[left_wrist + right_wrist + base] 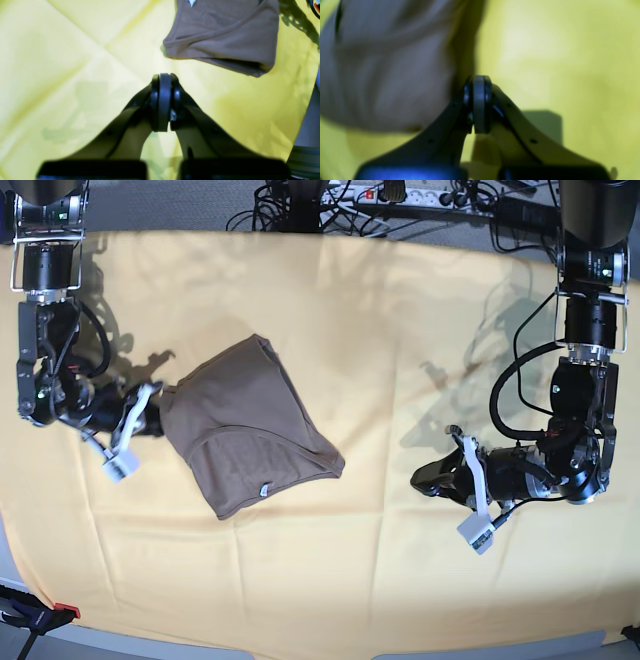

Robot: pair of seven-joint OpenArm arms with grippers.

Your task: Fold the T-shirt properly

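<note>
Base view is showing the T-shirt [250,425] lying folded into a compact bundle left of centre on the yellow cloth [380,330], probably near completion. The right gripper [152,412] is sitting just beside its left edge with jaws pressed together on nothing, perhaps for tidying that edge. The left gripper [428,477], jaws likewise closed and empty, is hanging well apart, leaving open cloth between it and the shirt's near corner.

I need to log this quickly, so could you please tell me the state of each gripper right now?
Left gripper: closed, holding nothing, clear of the T-shirt.
Right gripper: closed, beside the T-shirt; no cloth seen between its fingers.
</note>
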